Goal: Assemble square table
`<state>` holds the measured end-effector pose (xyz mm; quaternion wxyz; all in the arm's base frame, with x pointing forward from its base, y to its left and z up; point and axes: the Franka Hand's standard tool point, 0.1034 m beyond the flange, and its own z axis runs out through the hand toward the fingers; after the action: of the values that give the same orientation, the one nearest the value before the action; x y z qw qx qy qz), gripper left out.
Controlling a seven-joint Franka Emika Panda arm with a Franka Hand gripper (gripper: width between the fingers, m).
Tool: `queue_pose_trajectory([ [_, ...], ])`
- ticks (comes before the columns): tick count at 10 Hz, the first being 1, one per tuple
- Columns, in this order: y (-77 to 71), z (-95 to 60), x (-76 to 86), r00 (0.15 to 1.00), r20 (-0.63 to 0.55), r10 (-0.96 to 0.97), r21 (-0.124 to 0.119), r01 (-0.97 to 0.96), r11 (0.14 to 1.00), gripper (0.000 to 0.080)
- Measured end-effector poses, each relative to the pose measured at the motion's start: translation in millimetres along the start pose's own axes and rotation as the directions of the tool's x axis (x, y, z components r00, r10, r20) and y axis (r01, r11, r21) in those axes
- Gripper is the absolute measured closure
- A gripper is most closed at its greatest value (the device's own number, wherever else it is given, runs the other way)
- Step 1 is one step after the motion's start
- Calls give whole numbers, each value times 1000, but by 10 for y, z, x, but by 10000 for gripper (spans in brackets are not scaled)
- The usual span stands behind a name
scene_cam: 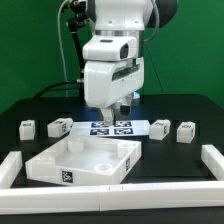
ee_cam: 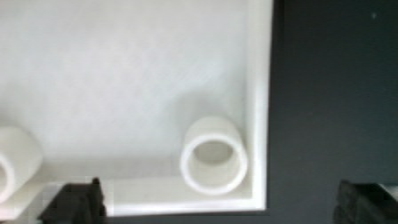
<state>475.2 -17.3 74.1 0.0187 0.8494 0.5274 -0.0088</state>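
Observation:
The square table panel point(scene_cam: 85, 160) is a white square with a raised rim and a small tag on its front wall. It lies at the front of the table, toward the exterior view's left. Several small white leg blocks with tags stand in a row behind it: point(scene_cam: 27, 127), point(scene_cam: 60, 126), point(scene_cam: 160, 127), point(scene_cam: 186, 131). My gripper point(scene_cam: 118, 108) hangs open and empty above the panel's far edge. In the wrist view the panel's corner point(ee_cam: 143, 90) with a round socket point(ee_cam: 214, 165) lies below my gripper point(ee_cam: 222, 205). The fingertips point(ee_cam: 71, 203) stand wide apart.
The marker board point(scene_cam: 112, 127) lies flat between the leg blocks, under the arm. Long white border bars run along the exterior view's left point(scene_cam: 10, 168), right point(scene_cam: 212, 160) and front point(scene_cam: 150, 190). A second socket point(ee_cam: 9, 165) shows at the wrist picture's edge.

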Motion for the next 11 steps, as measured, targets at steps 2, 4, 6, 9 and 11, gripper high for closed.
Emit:
queue_pose_trajectory([
  [2,7,-5,13,1000,1,-2,1,2,1000,150],
  [4,-7,29,-2,1000,0,-1,4,1,1000,150],
  [6,-49,321,-159,1000,-6,13,16,-13,1000,150],
  [9,-24,631,-323,1000,-14,9,26,-9,1000,150],
  [11,-29,630,-319,1000,-13,9,28,-9,1000,150],
])
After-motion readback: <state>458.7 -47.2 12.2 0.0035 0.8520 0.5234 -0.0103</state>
